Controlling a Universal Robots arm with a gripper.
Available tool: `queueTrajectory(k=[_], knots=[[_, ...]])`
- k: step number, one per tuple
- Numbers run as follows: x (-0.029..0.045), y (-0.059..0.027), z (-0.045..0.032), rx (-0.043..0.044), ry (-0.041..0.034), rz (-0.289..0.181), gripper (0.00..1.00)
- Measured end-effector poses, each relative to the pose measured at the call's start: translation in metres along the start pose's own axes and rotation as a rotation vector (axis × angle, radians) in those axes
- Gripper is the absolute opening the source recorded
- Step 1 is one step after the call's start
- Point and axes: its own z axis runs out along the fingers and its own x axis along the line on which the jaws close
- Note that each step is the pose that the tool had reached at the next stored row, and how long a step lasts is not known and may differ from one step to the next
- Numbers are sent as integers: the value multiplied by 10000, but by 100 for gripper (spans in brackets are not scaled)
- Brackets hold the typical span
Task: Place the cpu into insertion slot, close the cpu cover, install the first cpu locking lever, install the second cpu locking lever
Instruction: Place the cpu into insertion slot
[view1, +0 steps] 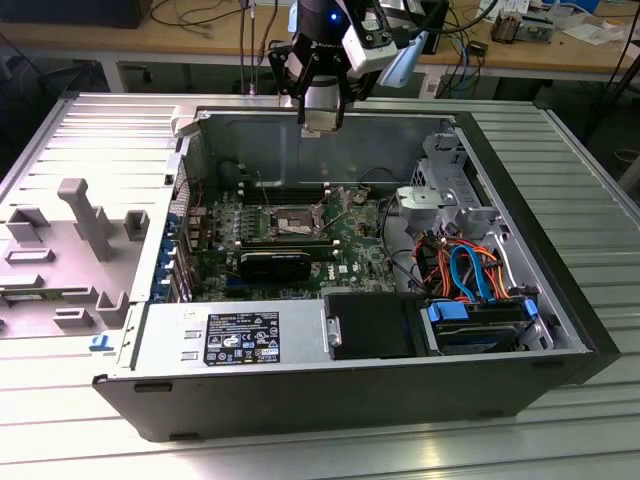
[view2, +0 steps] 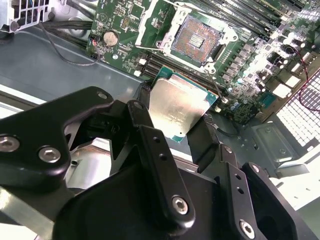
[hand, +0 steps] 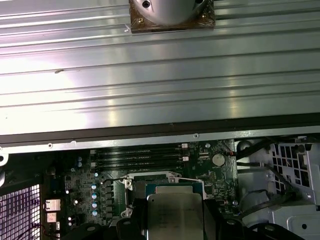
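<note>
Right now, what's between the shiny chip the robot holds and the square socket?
In the second wrist view, a strip of green circuit board and black memory slots show between the cpu, clamped in the gripper, and the open insertion slot.

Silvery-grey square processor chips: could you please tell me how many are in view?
1. The small silvery-grey square cpu is gripped in the black hand, up in the air, not touching the empty square silver-rimmed insertion slot.

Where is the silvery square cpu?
In the second wrist view, the silvery square cpu is clamped in the black gripper, short of the dark-centred square insertion slot.
</note>
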Motion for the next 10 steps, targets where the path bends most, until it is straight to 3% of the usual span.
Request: queueTrajectory(k=[10], knots=[[-2,-32,7,39,-24,274,54]])
